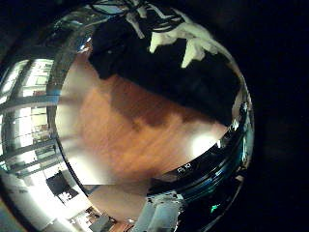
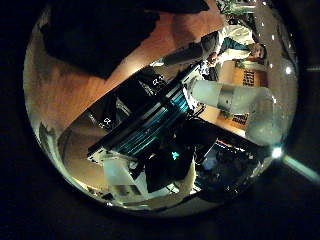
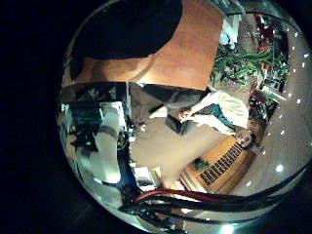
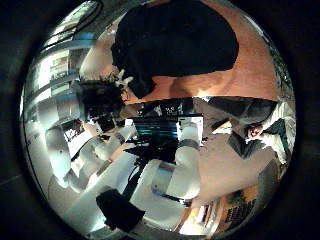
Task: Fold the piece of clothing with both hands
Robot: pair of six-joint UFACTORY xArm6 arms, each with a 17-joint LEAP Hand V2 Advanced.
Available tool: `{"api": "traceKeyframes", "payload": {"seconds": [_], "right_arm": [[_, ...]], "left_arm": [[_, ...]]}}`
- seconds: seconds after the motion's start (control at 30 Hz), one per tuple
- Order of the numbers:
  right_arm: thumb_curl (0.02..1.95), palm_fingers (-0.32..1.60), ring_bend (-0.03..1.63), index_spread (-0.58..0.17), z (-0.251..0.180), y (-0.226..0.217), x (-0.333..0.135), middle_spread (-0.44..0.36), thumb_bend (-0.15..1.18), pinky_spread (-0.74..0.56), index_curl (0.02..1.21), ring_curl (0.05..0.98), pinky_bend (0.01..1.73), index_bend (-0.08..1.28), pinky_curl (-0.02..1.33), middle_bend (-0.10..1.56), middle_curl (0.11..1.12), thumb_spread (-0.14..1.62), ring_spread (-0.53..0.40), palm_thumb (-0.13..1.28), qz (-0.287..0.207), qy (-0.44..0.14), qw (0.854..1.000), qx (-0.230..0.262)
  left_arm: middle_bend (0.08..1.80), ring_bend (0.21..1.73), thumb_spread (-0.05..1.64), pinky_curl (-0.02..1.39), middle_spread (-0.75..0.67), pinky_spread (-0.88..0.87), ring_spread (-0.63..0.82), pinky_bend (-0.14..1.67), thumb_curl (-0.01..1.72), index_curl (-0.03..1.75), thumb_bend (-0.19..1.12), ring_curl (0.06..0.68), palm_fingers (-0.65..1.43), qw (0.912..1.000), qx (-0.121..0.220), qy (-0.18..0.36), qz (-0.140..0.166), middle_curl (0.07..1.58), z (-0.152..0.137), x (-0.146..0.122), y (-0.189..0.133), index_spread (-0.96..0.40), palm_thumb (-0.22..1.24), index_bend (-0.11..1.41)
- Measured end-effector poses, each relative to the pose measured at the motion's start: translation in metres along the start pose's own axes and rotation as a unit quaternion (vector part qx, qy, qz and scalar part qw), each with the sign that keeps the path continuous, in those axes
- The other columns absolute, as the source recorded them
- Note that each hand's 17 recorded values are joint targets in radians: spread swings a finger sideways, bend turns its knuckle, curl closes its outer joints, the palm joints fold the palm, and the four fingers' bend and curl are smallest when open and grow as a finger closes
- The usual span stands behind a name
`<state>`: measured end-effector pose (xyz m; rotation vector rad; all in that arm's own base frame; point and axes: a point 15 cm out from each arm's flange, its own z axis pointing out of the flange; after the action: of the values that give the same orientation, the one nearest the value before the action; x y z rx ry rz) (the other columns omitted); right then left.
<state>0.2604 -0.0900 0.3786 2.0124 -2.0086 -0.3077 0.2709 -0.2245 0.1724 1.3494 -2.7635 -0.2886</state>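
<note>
Fingers [image 1: 183,43] of my left hand [image 4: 100,98] hang loose above the dark garment [image 4: 175,42] on the wooden worktop [image 1: 135,126]; my right hand's I cannot tell.

Garment [image 4: 175,45] lying spread on the tabletop [image 4: 255,70], a hand [image 4: 100,100] just beside the garment's edge, fingers [image 1: 188,43] over the garment, bare tabletop beside it

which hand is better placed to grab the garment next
Likely left: the left hand has its fingers right over the garment, which looms close in its palm view. The right hand sees the whole garment farther off on the table.
</note>
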Motion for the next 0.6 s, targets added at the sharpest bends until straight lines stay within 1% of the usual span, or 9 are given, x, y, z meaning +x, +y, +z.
{"api": "traceKeyframes", "payload": {"seconds": [0.2, 0.3, 0.37, 0.4, 0.43, 0.47, 0.5, 0.57, 0.6], "right_arm": [[0.23, 0.13, 0.34, -0.360, -0.002, -0.002, 0.001, 0.015, -0.02, 0.37, 0.30, 0.265, 0.38, 0.17, 0.30, 0.18, 0.31, 1.09, 0.177, 0.00, 0.000, 0.000, 1.000, -0.001], [0.23, 0.13, 0.35, -0.362, -0.001, -0.002, 0.002, 0.013, -0.02, 0.37, 0.30, 0.266, 0.38, 0.17, 0.30, 0.18, 0.31, 1.08, 0.177, 0.00, 0.001, 0.000, 1.000, -0.001], [0.23, 0.13, 0.34, -0.362, -0.001, -0.002, 0.003, 0.013, -0.02, 0.37, 0.30, 0.265, 0.37, 0.17, 0.30, 0.19, 0.31, 1.08, 0.177, 0.00, 0.001, -0.001, 1.000, -0.002], [0.23, 0.13, 0.34, -0.362, -0.001, -0.001, 0.003, 0.013, -0.02, 0.37, 0.30, 0.265, 0.37, 0.17, 0.30, 0.19, 0.31, 1.08, 0.177, 0.00, 0.000, 0.000, 1.000, -0.003], [0.23, 0.13, 0.34, -0.362, -0.001, -0.001, 0.003, 0.012, -0.02, 0.37, 0.30, 0.265, 0.37, 0.17, 0.30, 0.19, 0.31, 1.08, 0.177, 0.00, 0.000, -0.001, 1.000, -0.002], [0.23, 0.13, 0.34, -0.362, -0.001, -0.001, 0.003, 0.012, -0.02, 0.37, 0.30, 0.265, 0.37, 0.17, 0.30, 0.19, 0.31, 1.08, 0.177, 0.00, 0.000, 0.000, 1.000, -0.002], [0.23, 0.13, 0.34, -0.362, -0.001, -0.001, 0.003, 0.012, -0.02, 0.37, 0.30, 0.265, 0.37, 0.17, 0.30, 0.19, 0.31, 1.08, 0.177, 0.00, 0.000, 0.000, 1.000, -0.002], [0.23, 0.13, 0.34, -0.362, -0.001, 0.000, 0.004, 0.012, -0.02, 0.37, 0.30, 0.265, 0.37, 0.17, 0.30, 0.19, 0.31, 1.08, 0.177, 0.00, -0.003, 0.000, 1.000, -0.002], [0.23, 0.13, 0.34, -0.362, 0.000, 0.000, 0.004, 0.012, -0.02, 0.37, 0.30, 0.265, 0.37, 0.17, 0.30, 0.19, 0.31, 1.08, 0.177, 0.00, -0.003, 0.000, 1.000, -0.003]], "left_arm": [[0.24, 0.78, 0.86, 0.32, 0.34, 0.51, 0.43, 0.56, 0.31, 0.24, -0.02, 0.210, 0.05, 0.9999, -0.012, -0.003, -0.006, 0.37, 0.023, -0.004, -0.019, 0.10, 0.03, 0.11], [0.30, 0.81, 0.88, 0.32, 0.29, 0.47, 0.38, 0.57, 0.31, 0.22, -0.02, 0.215, 0.10, 0.9998, -0.010, -0.003, -0.018, 0.38, 0.031, -0.006, -0.028, 0.13, 0.07, 0.11], [0.43, 0.85, 0.91, 0.32, 0.21, 0.37, 0.27, 0.55, 0.32, 0.21, 0.00, 0.228, 0.21, 0.9996, -0.010, -0.007, -0.026, 0.43, 0.033, -0.007, -0.031, 0.13, 0.17, 0.12], [0.44, 0.86, 0.92, 0.32, 0.20, 0.35, 0.25, 0.55, 0.33, 0.21, 0.00, 0.230, 0.21, 0.9995, -0.010, -0.010, -0.030, 0.43, 0.033, -0.009, -0.032, 0.13, 0.18, 0.12], [0.55, 0.94, 0.96, 0.32, 0.14, 0.24, 0.12, 0.57, 0.34, 0.20, 0.04, 0.247, 0.36, 0.9993, -0.009, -0.013, -0.035, 0.47, 0.033, -0.009, -0.033, 0.11, 0.28, 0.11], [0.62, 1.02, 0.98, 0.35, 0.10, 0.14, 0.03, 0.64, 0.35, 0.20, 0.06, 0.279, 0.49, 0.9990, -0.008, -0.017, -0.040, 0.51, 0.032, -0.011, -0.035, 0.09, 0.34, 0.11], [0.67, 1.06, 1.00, 0.36, 0.07, 0.05, -0.04, 0.70, 0.35, 0.18, 0.06, 0.284, 0.55, 0.9985, -0.007, -0.023, -0.049, 0.53, 0.032, -0.013, -0.038, 0.07, 0.37, 0.10], [0.74, 1.18, 1.03, 0.40, 0.01, -0.05, -0.15, 0.78, 0.36, 0.19, 0.09, 0.343, 0.67, 0.9976, -0.004, -0.038, -0.058, 0.59, 0.028, -0.019, -0.045, 0.04, 0.46, 0.14], [0.79, 1.25, 1.06, 0.44, -0.05, -0.15, -0.23, 0.87, 0.37, 0.19, 0.11, 0.373, 0.76, 0.9972, -0.004, -0.044, -0.060, 0.64, 0.025, -0.023, -0.047, -0.01, 0.53, 0.19]]}}
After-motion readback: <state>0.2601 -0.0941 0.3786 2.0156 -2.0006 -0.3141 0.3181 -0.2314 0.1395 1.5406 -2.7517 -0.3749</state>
